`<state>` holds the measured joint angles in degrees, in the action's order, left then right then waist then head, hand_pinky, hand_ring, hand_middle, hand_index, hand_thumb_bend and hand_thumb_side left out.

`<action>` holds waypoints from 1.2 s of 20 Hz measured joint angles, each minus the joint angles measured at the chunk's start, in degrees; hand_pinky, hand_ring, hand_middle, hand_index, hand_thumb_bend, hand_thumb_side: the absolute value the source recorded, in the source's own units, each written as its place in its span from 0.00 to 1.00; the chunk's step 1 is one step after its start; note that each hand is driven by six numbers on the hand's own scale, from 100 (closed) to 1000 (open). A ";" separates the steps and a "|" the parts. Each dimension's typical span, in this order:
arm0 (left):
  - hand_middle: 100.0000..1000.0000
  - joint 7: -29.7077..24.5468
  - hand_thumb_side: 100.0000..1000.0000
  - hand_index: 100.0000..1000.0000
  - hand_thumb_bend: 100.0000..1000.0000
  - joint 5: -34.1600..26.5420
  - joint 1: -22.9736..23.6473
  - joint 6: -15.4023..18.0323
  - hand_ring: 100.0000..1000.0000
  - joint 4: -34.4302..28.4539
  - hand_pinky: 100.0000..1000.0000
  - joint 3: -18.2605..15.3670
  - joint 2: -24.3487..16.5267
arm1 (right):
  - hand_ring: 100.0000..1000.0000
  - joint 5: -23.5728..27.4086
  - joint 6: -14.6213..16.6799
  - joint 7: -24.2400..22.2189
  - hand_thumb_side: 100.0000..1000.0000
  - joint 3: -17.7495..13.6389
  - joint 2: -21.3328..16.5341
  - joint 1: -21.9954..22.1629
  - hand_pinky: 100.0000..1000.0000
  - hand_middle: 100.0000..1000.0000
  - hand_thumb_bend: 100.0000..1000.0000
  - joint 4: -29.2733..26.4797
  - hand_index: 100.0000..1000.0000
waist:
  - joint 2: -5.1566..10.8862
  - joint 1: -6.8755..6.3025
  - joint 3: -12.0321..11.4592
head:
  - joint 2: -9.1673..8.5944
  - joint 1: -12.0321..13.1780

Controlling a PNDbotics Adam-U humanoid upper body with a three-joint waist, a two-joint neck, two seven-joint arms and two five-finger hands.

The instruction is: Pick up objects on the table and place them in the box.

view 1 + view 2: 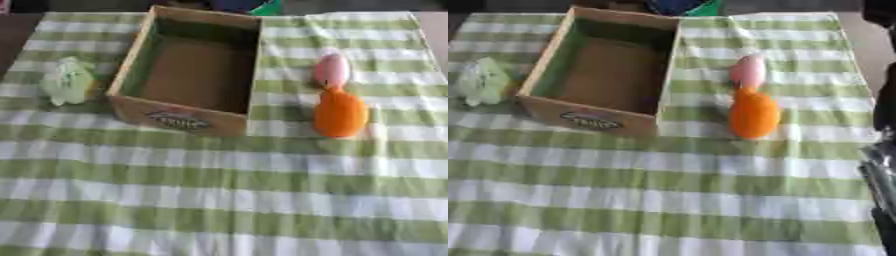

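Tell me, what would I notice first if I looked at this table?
Probably the bright orange object on the right, with a pink object touching its far end. Next comes the open wooden box in the middle, with nothing inside. A pale green object sits just left of the box on the green checked cloth.

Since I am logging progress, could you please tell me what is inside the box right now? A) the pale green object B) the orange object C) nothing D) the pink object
C: the wooden box shows only its bare brown floor, while the orange object, pink object and pale green object lie on the checked cloth outside it.
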<state>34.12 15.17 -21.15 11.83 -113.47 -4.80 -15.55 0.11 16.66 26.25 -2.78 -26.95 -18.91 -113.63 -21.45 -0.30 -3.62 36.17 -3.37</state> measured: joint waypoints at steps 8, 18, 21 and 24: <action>0.69 0.06 0.84 0.77 0.00 0.00 0.36 -0.07 0.63 0.00 0.67 0.00 -0.03 | 0.70 -3.86 -3.59 -2.10 0.86 -0.30 -5.75 -0.34 0.70 0.73 0.00 0.00 0.85 | 0.30 0.47 0.53 | 1.03 0.04; 0.70 -0.12 0.84 0.77 0.00 0.00 0.71 -0.36 0.63 0.00 0.67 0.02 -0.69 | 0.78 -12.48 -12.10 -10.09 0.92 8.32 -19.42 -4.34 0.75 0.80 0.00 0.00 0.92 | 1.38 1.60 1.52 | 1.06 0.17; 0.70 -0.25 0.84 0.77 0.00 0.00 0.83 -0.41 0.63 0.00 0.67 0.05 -1.14 | 0.80 -14.97 -14.62 -12.61 0.95 11.43 -23.48 -5.90 0.76 0.81 0.00 -0.01 0.94 | 1.79 1.85 1.53 | 1.06 0.19; 0.70 -0.46 0.84 0.77 0.00 0.00 0.84 -0.40 0.63 0.00 0.67 0.21 -1.15 | 0.82 -17.39 -17.08 -15.07 0.95 14.22 -27.44 -6.88 0.77 0.81 0.00 -0.02 0.96 | 1.95 1.85 1.18 | 1.06 -0.01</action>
<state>33.65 15.17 -20.31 11.43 -113.47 -4.60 -16.70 -17.28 -0.41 11.18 11.44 -54.39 -25.79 -113.65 -19.50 1.54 -2.44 37.23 -3.38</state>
